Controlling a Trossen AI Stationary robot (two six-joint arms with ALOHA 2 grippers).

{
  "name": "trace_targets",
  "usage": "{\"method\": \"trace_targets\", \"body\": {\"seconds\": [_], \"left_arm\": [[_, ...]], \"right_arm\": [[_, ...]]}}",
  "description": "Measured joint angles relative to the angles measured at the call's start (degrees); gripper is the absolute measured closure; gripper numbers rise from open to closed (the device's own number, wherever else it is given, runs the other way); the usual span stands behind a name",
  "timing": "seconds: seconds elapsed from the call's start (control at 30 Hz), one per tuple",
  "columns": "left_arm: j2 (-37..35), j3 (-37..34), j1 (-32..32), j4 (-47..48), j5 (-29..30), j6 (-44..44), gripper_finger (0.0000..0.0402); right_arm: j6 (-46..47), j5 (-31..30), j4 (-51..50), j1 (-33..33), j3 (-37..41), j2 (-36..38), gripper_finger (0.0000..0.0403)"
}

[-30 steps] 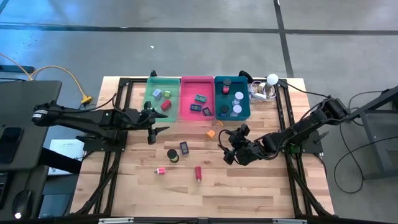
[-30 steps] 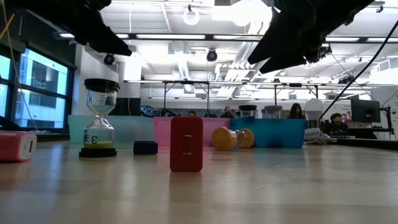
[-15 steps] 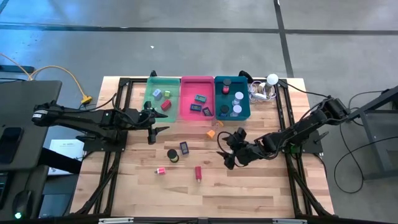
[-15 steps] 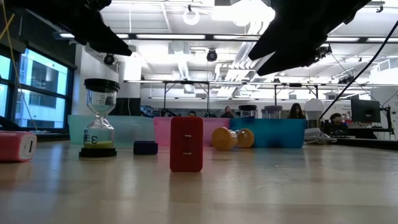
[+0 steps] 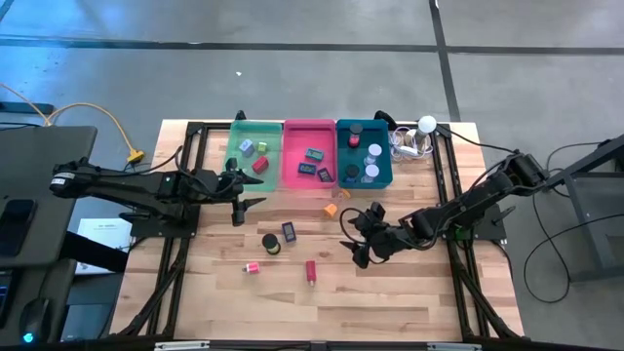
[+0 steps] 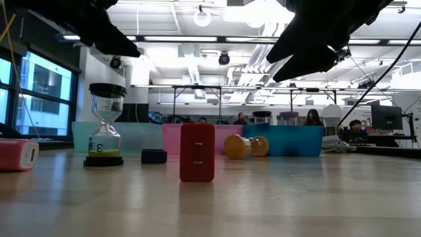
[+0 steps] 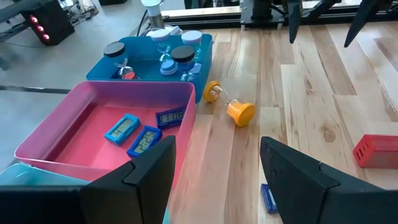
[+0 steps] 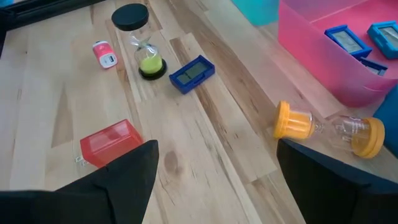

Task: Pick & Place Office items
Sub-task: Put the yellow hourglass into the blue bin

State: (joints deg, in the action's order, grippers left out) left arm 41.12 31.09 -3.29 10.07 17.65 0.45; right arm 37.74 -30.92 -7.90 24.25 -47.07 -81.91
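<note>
Several office items lie on the wooden table. A red block (image 5: 310, 271) and a small pink item (image 5: 253, 267) are nearest the front. A black-capped hourglass with green sand (image 5: 269, 243) stands upright beside a small blue digital timer. An orange hourglass (image 5: 336, 202) lies on its side before the pink tray (image 5: 309, 180). My right gripper (image 5: 351, 244) hovers open above the table, right of the red block (image 8: 111, 143). My left gripper (image 5: 247, 210) hovers open near the green tray's (image 5: 234, 146) front edge. Neither holds anything.
Green, pink and teal (image 5: 364, 180) trays stand side by side at the far edge, each holding small items. A white ball with cables (image 5: 425, 125) sits at the far right. Bare wood lies along the near edge and at the right.
My right gripper has swung a little toward the table's near edge and stays open above the table. Nothing on the table has moved.
</note>
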Motion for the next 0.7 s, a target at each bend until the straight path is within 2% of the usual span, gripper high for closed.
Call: {"method": "trace_targets", "body": {"seconds": [0.37,0.43,0.53,0.7], "left_arm": [[0.0,0.0,0.0,0.0,-0.2,0.0,0.0175],[0.0,0.0,0.0,0.0,-0.2,0.0,0.0175],[0.0,0.0,0.0,0.0,-0.2,0.0,0.0175],[0.0,0.0,0.0,-0.1,-0.2,0.0,0.0175]], "right_arm": [[0.0,0.0,0.0,0.0,0.0,0.0,0.0086],[2.6,0.0,1.0,0.0,0.0,0.0,0.0086],[11.1,4.4,8.5,0.2,0.0,0.7,0.0086],[10.3,10.5,11.8,0.6,0.0,1.0,0.0086]]}}
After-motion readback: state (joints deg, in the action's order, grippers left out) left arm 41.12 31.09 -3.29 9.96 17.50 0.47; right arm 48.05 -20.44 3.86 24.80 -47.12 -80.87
